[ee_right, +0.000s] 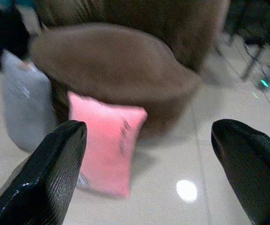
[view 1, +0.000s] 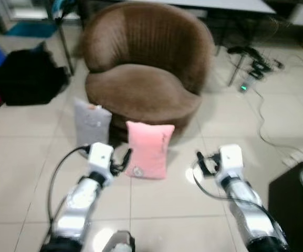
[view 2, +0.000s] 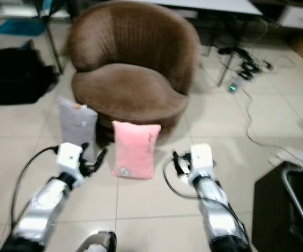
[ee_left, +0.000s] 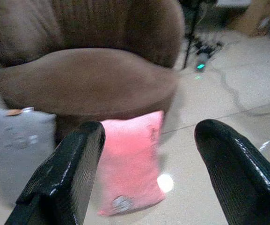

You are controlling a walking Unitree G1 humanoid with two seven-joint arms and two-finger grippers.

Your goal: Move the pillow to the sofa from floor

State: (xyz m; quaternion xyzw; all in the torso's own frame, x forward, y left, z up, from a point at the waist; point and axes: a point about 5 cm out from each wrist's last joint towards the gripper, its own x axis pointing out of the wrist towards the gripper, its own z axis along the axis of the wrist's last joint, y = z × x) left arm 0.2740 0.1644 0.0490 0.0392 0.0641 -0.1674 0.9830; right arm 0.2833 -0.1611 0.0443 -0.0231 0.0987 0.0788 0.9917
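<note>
The pink pillow (view 1: 150, 149), judged light and soft, is best pinched at its top edge by the wide-open, empty left gripper (view 1: 124, 160) and right gripper (view 1: 202, 163).

Even indoor light from overhead leaves bright glare spots on the glossy floor tiles (view 1: 156, 210), one just right of the pink pillow (view 1: 149, 149). All views are soft with motion blur, worst in the wrist views. A dark shadow sits under the brown sofa (view 1: 146, 79), and the far corners fall dim.
</note>
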